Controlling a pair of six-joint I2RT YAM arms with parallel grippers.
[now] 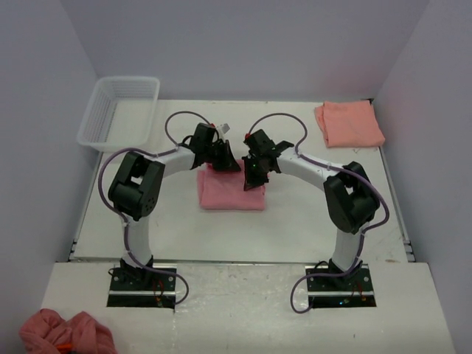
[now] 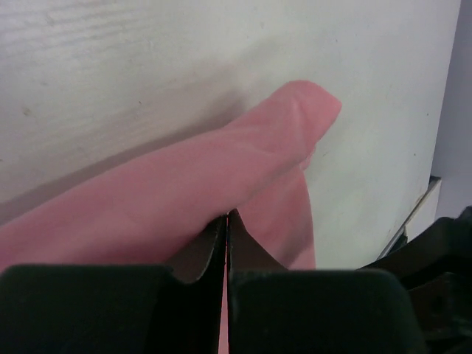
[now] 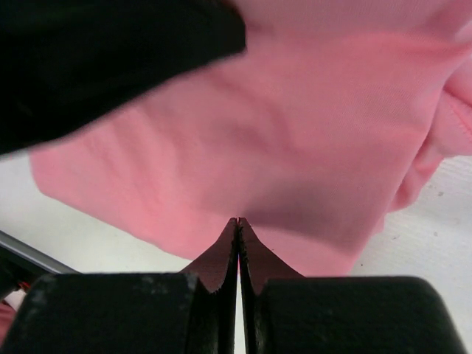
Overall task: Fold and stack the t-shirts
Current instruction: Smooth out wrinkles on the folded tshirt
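My left gripper is pressed shut, its tips meeting with nothing between them, just above the pink shirt. A fold of that cloth rises clear of the worktop and throws a shadow beneath. My right gripper is closed just as tightly, and from the way the pink shirt lies loose beneath its tips I judge it holds nothing either. From above, the left gripper and right gripper sit close together over the far edge of the pink shirt. The shirt lies as a compact rectangle in the middle of the worktop, between my two arms. The salmon shirt lies folded at the far right corner, well apart. A basket stands at the far left, and a pink heap sits on the near left ledge; I cannot tell what that heap is. I take this step to be the last handling of the pink shirt, either a closing fold or a lift toward the salmon one. To do it well I should first grip the cloth, then raise both grippers at the same pace and height. I should hold their spacing so the edge stays flat without being stretched, and travel low so the loose layers do not fall open. Thin cotton slips, so I would not loosen either pinch until the shirt lies square.
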